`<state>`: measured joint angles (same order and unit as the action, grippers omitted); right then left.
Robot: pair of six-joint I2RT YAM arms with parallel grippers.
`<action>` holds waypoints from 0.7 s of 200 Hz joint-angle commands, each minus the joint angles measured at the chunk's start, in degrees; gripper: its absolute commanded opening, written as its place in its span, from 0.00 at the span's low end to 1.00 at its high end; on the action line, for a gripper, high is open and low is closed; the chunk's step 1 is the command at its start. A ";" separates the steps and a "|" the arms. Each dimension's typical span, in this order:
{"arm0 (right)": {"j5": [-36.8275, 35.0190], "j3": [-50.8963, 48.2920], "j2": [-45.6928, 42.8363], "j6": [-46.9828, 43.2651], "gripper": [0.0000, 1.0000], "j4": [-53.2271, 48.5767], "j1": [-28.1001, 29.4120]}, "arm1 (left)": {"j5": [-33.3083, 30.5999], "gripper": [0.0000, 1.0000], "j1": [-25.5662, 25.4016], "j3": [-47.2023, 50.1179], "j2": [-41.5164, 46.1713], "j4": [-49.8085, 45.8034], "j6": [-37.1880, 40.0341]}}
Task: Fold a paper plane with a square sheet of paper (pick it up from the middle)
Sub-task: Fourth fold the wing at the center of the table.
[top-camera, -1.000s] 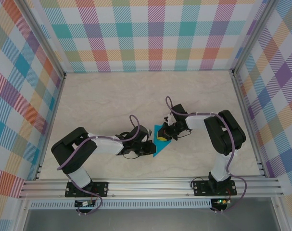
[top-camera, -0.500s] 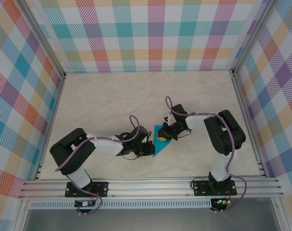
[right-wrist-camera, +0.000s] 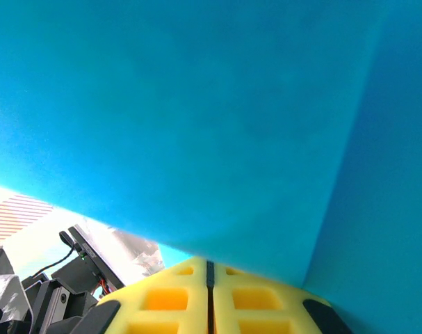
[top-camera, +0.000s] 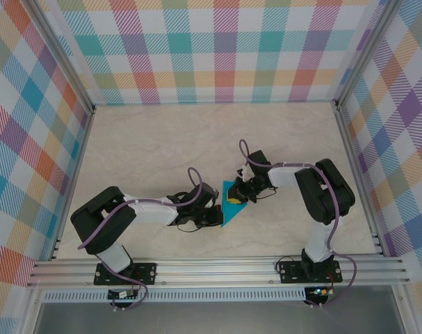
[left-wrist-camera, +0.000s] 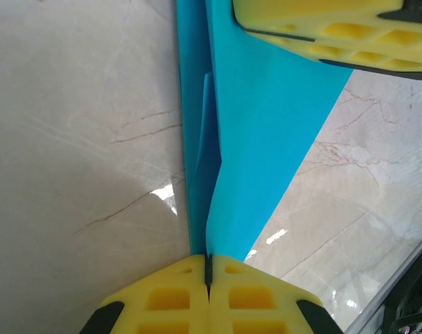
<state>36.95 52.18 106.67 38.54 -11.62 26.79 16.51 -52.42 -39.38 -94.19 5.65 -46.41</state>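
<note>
Left gripper: pinched tight on the near tip of a thin teal-blue square sheet of paper, folded with a crease. Right gripper: also pressed together, on the far part. Lies low over pale marble table, between both arms.

Thin teal-blue paper sheet smooth, matt, sharply creased; pale marble-patterned worktop polished with glossy highlights; yellow cell-moulded pads of left gripper matt, foam-like; silver frame rails brushed metal.
</note>
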 commanded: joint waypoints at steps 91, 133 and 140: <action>-10.10 -2.87 4.33 -0.86 0.08 -4.81 0.13 | 0.35 0.07 -1.85 0.38 0.27 -12.67 1.76; -10.49 -3.12 4.25 -0.93 0.08 -5.04 0.13 | 0.49 0.11 -3.40 -1.70 -1.03 -17.08 3.84; -10.73 -3.21 4.25 -0.90 0.08 -5.18 0.11 | 0.26 0.11 -3.71 -2.36 -1.23 -18.47 4.46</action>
<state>36.93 52.18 106.69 38.54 -11.64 26.81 15.29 -53.67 -41.04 -93.32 -0.67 -44.77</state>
